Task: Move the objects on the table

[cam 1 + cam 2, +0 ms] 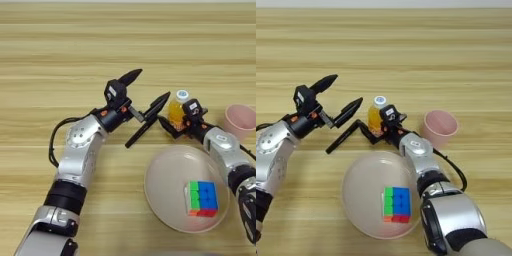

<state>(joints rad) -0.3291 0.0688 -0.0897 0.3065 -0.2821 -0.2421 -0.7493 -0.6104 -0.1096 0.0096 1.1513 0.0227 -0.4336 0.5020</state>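
Left gripper (pixel 145 92), jaws spread wide and empty, hovers over the upper end of the pen (pixel 141 131), which lies diagonally on the table (pixel 75 60); right gripper (pixel 377 131) is open beside the bottle (pixel 376 114).

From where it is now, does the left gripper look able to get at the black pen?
Probably yes. The left gripper is open well above the pen, which lies on the table. The right gripper, open beside the juice bottle, sits close to the pen's far end.
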